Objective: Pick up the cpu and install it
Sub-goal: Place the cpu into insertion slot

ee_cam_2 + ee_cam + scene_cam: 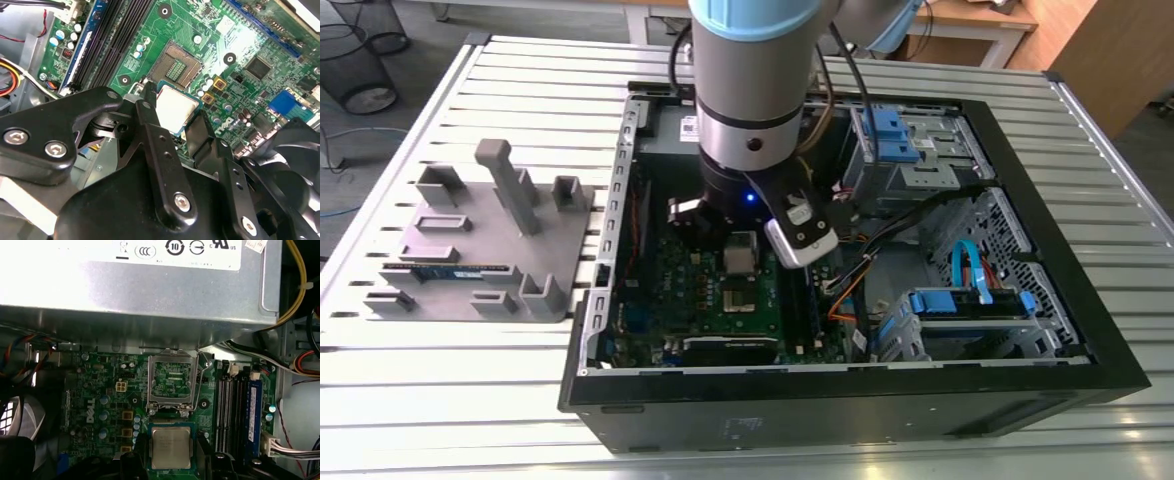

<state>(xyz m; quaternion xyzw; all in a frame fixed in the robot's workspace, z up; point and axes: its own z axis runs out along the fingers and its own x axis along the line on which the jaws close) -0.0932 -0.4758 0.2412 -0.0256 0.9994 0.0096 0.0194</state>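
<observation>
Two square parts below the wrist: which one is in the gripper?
The cpu, the one with the plain silvery metal top, held in the gripper; the socket lies open, contacts bare.

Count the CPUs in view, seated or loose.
1: the cpu, gripped in the end effector above the motherboard, not yet in the open socket, which is bare. The arm may hide others in the exterior view.

The small, flat, square cpu (171, 447), with a silvery-grey metal top and a thin green rim, is level with its metal face up in both wrist views. Black fingers (202, 134) clasp two opposite edges. In the exterior view it is a pale square near the frame's centre (742, 252).
</observation>
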